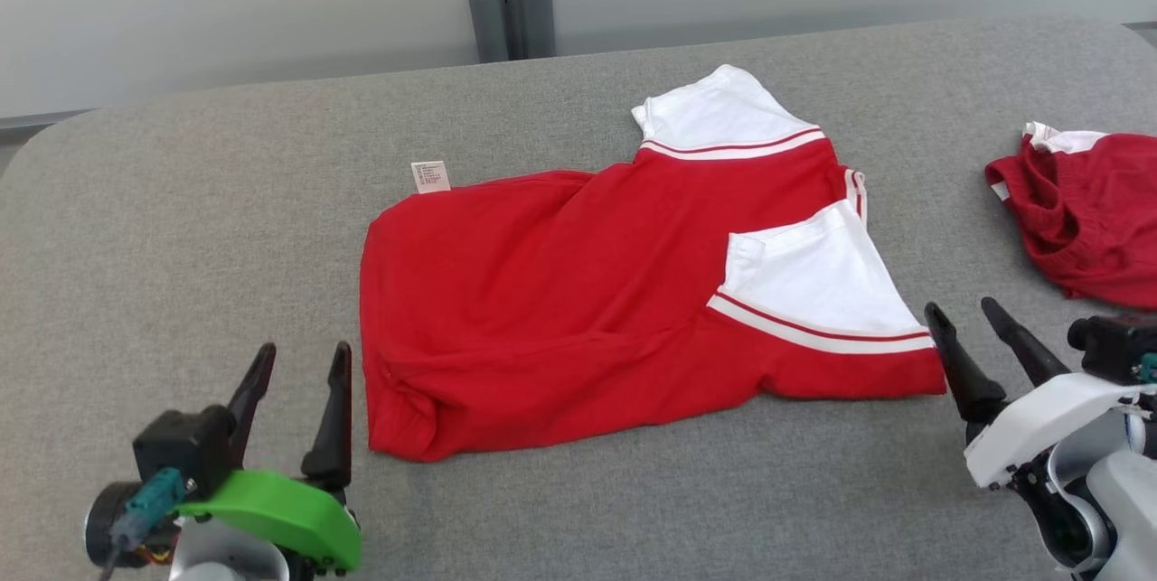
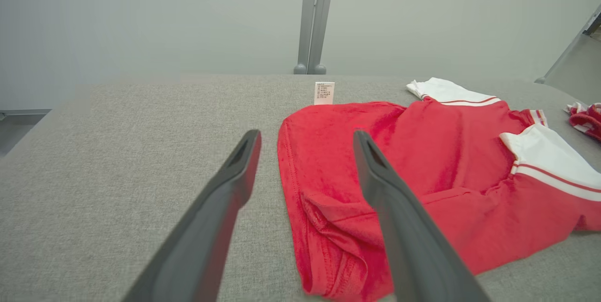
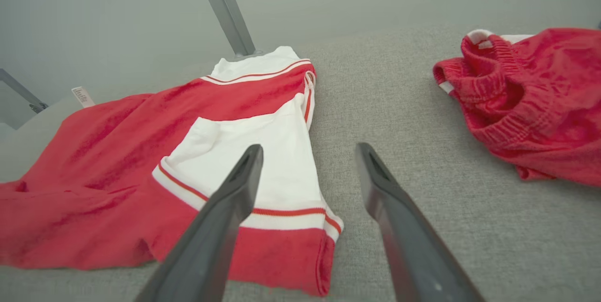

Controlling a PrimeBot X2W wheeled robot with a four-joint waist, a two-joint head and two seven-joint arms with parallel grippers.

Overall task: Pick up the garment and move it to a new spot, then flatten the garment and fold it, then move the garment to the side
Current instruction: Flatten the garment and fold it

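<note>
Red garment [image 1: 587, 292] with white sleeves lying partly folded at middle of grey counter [image 1: 226, 201], white label [image 1: 430, 176] sticking out at its far left edge. Left jaws standing spread, gripping nothing, just beside garment's near left corner. Right jaws standing spread, empty, near garment's near right corner. Second red garment [image 1: 1085, 220] lying bunched at counter's right, apart.

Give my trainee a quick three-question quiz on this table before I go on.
1. True or false: the left gripper is shut on the red shirt.
2. What lies on the grey table toward the robot's right? A) a towel B) a second red garment C) a box
3. Fill in: the shirt's sleeves are ___.
Key: 1 false, it is open, holding nothing; 2 B; 3 white.
</note>
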